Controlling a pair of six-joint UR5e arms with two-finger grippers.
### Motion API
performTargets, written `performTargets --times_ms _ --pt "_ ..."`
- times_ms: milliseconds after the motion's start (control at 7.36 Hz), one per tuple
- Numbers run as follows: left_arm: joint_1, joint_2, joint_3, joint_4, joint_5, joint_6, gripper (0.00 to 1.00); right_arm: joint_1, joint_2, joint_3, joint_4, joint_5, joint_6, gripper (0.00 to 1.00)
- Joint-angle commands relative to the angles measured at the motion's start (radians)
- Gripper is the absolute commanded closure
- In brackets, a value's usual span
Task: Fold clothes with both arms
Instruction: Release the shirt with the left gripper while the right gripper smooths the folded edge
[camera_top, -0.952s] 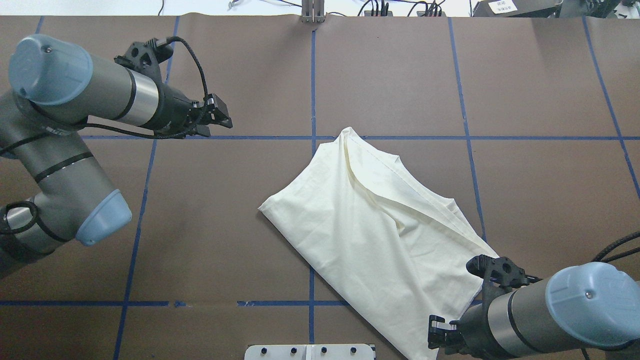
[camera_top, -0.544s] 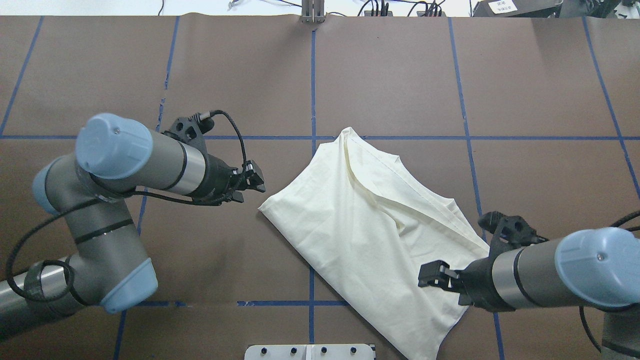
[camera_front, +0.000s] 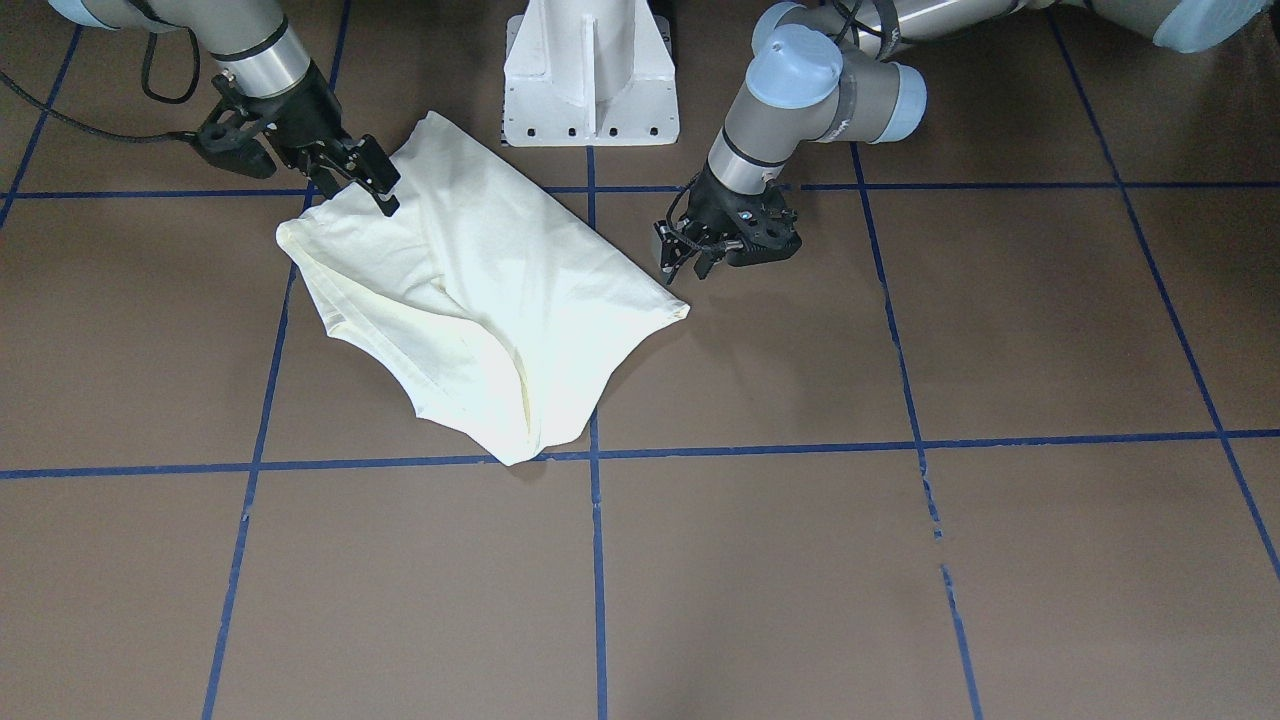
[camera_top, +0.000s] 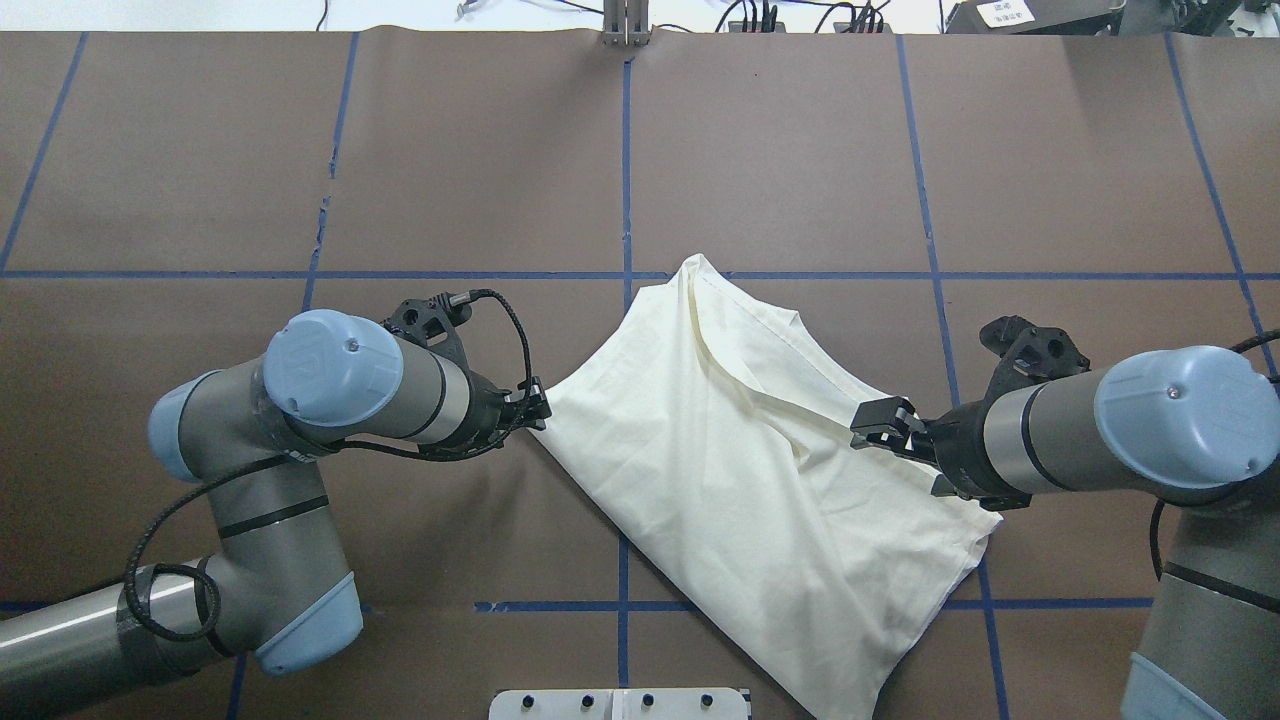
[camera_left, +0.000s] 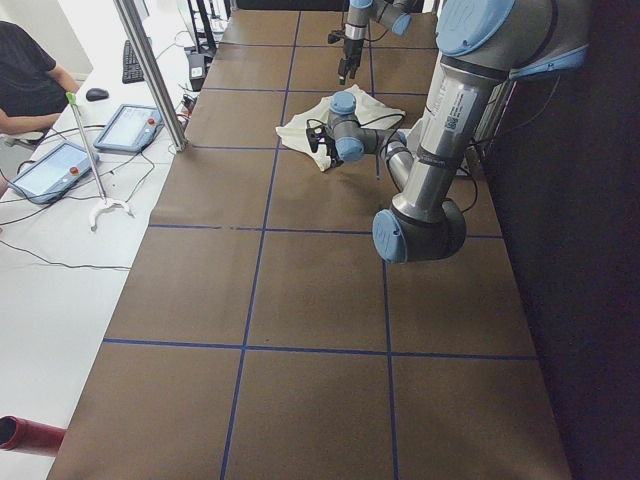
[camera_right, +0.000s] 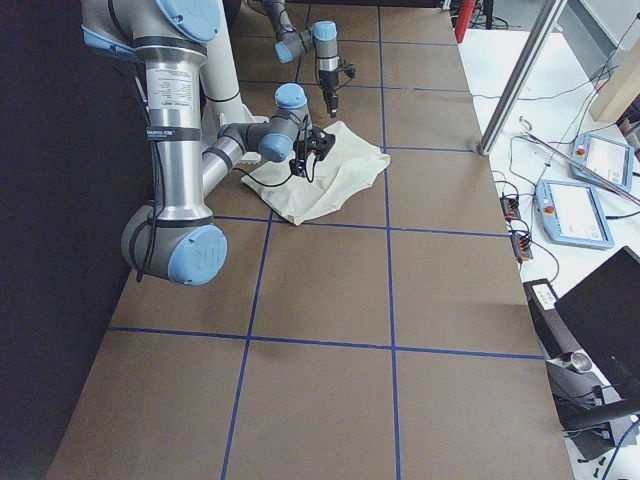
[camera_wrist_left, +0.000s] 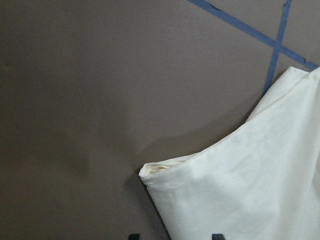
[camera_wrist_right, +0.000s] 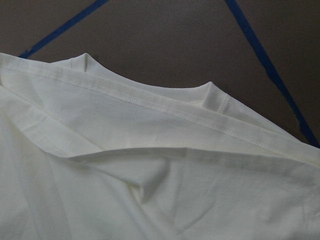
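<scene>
Cream T-shirt (camera_top: 740, 470) folded, plain side up, lying diagonally mid-way along the counter (camera_top: 800, 150).
We note left fingers (camera_top: 540, 410) half open, just beside its left corner; right fingers (camera_top: 880, 412) spread wide over its right edge; neither holds cloth.

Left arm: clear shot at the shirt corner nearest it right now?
Probably yes. The left gripper hangs right beside the shirt corner, jaws apart, and nothing shows between them.

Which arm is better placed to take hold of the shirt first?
Likely the left: the left gripper sits beside the shirt's pointed corner, its fingers open either side of the edge. The right gripper hangs over the hem.
</scene>
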Motion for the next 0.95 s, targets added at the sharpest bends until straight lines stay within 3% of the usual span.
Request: performTargets --times_ms 0,272,408,544,680,816 --pt "0.0 -0.028 0.046 0.0 0.023 0.005 0.43 0.005 0.002 -0.01 0.0 -0.015 -0.005 0.0" --pt "0.0 -0.054 0.085 0.0 0.054 0.005 0.46 0.005 0.0 -0.011 0.0 -0.015 -0.005 0.0" --pt "0.0 -0.056 0.093 0.0 0.055 -0.001 0.62 0.005 0.0 -0.011 0.0 -0.015 -0.005 0.0" --pt "0.0 -0.054 0.093 0.0 0.057 0.001 0.86 0.005 0.0 -0.016 0.0 -0.015 -0.005 0.0" --pt "-0.003 -0.054 0.093 -0.002 0.062 0.007 1.0 0.004 0.002 -0.019 0.0 -0.015 -0.005 0.0" --pt "-0.02 -0.051 0.083 0.0 0.071 0.01 1.0 0.003 0.002 -0.019 0.002 -0.015 -0.005 0.0"
